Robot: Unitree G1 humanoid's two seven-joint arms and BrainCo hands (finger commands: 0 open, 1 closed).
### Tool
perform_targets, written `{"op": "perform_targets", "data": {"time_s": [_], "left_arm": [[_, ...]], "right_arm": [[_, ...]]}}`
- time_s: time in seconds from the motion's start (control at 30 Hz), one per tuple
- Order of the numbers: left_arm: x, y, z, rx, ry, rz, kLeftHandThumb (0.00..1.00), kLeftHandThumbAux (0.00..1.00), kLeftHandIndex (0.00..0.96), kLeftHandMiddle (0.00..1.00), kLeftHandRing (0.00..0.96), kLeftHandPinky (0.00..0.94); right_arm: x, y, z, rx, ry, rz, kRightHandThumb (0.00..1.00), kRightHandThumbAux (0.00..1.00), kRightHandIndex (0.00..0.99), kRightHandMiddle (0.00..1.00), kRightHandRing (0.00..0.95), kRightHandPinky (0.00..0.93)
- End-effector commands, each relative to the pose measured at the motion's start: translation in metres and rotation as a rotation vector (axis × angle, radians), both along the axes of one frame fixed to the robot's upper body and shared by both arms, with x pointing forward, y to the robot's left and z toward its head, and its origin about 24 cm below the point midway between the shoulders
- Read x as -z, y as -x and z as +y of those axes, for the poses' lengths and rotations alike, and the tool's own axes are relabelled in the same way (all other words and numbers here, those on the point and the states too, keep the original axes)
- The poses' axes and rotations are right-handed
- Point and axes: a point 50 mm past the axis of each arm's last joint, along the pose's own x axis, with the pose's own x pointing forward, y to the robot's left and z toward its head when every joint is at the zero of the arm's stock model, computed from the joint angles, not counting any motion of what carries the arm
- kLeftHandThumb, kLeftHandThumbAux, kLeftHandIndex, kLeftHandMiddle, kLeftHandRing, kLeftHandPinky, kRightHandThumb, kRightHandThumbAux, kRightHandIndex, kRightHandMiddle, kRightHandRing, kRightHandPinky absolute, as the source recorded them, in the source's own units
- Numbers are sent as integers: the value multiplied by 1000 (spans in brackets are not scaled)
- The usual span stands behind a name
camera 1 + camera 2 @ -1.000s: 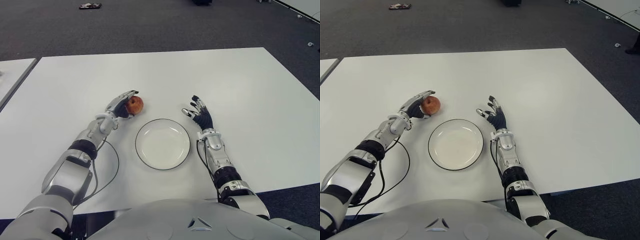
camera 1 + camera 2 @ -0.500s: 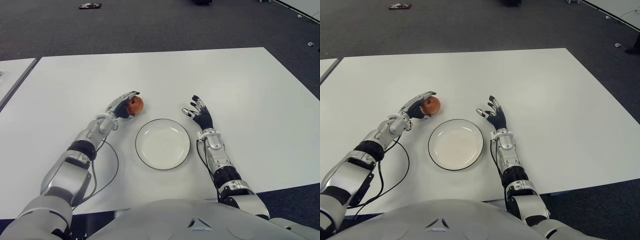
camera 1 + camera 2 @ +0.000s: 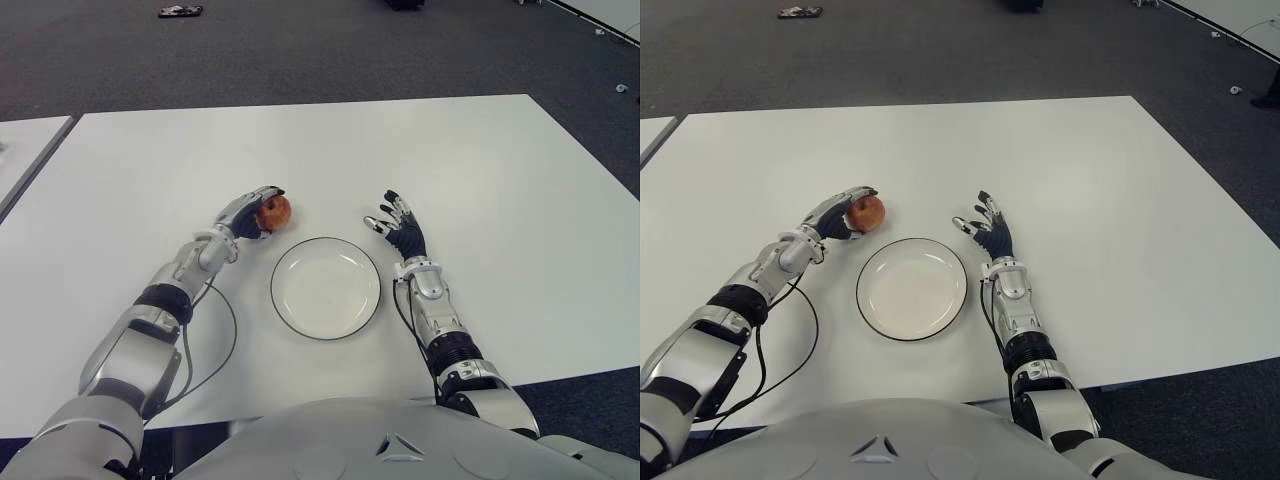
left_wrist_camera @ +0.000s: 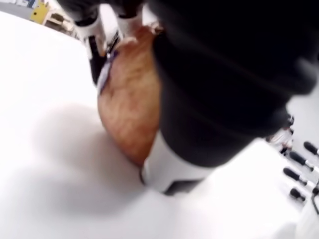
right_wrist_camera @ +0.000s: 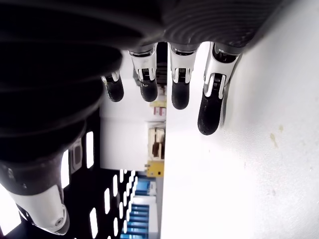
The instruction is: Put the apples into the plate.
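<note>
Apple grasp, pre-transfer
Left hand point(image 3: 243, 214) curled round red apple point(image 3: 272, 211), just left-rear of empty plate point(image 3: 325, 288). Right hand point(image 3: 402, 230) idle, fingers spread, right of plate. Rec: lift clear of rim, release at ctr.

Even overhead light falls on my white table point(image 3: 480, 160), bright with no hard glare; my arms cast only faint, soft shadows; both eye views are sharp throughout; my left wrist view is smeared and out of focus, a diffuse grey shadow beneath the apple point(image 4: 130, 107); my right wrist view is crisp but blown-out white.
</note>
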Motion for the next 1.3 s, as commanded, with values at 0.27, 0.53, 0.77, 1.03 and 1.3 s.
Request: {"op": "perform_targets", "data": {"time_s": [0.27, 0.53, 0.77, 1.03, 1.3], "left_arm": [[1, 4, -8, -70, 84, -161, 804, 537, 709, 820, 830, 841], [2, 5, -13, -105, 90, -232, 901, 632, 815, 870, 868, 883], [3, 5, -15, -111, 83, -249, 886, 662, 824, 873, 870, 879], [4, 6, -19, -116, 92, -266, 869, 676, 821, 873, 869, 876], [4, 6, -21, -122, 113, -278, 901, 684, 827, 881, 876, 879]], "right_arm": [[32, 23, -7, 25, 21, 174, 150, 711, 13, 64, 108, 176], [32, 22, -6, 24, 20, 178, 144, 717, 16, 65, 107, 176], [32, 22, -6, 24, 14, 180, 142, 718, 15, 65, 104, 173], [32, 22, -5, 23, 10, 177, 143, 713, 16, 62, 103, 171], [31, 21, -5, 18, 12, 174, 145, 710, 18, 57, 98, 167]]}}
